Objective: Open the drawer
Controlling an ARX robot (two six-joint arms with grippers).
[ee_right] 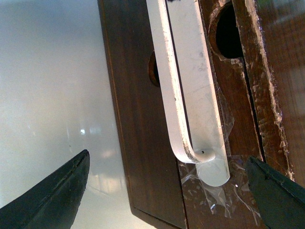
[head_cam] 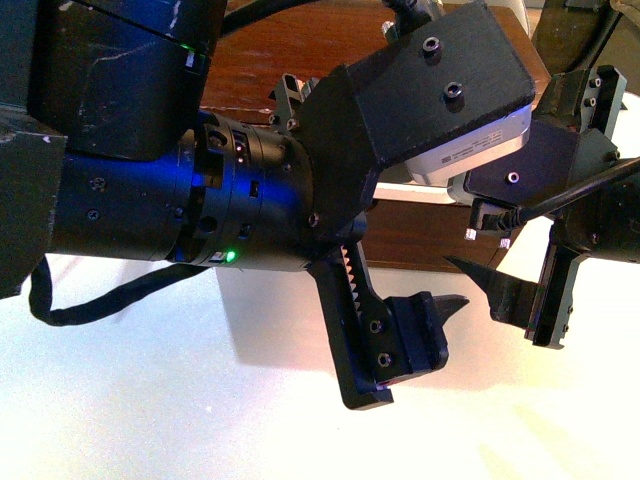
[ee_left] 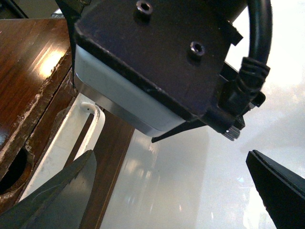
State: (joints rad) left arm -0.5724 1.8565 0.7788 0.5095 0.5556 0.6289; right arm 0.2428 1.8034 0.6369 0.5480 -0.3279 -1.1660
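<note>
The drawer (ee_right: 138, 119) is a dark-brown wooden front with a long white bar handle (ee_right: 190, 95), a clear tape patch (ee_right: 214, 200) at the handle's end and a half-round notch (ee_right: 228, 33) in its edge. None of its inside shows. My right gripper (ee_right: 167, 191) is open in front of it. The handle's end lies between its fingers (ee_right: 57, 191), touching neither. My left gripper (ee_left: 171, 191) is open and empty beside the drawer front (ee_left: 112, 152), with the handle (ee_left: 90, 124) off to one side. In the front view my left arm (head_cam: 250, 190) hides most of the drawer (head_cam: 410, 235).
A glossy white table top (head_cam: 200, 400) spreads below the drawer. Scuffed dark wood (ee_right: 271, 95) runs above the drawer's top edge. My right wrist camera (ee_left: 143, 57) hangs close in front of my left gripper. Both arms crowd together in the front view.
</note>
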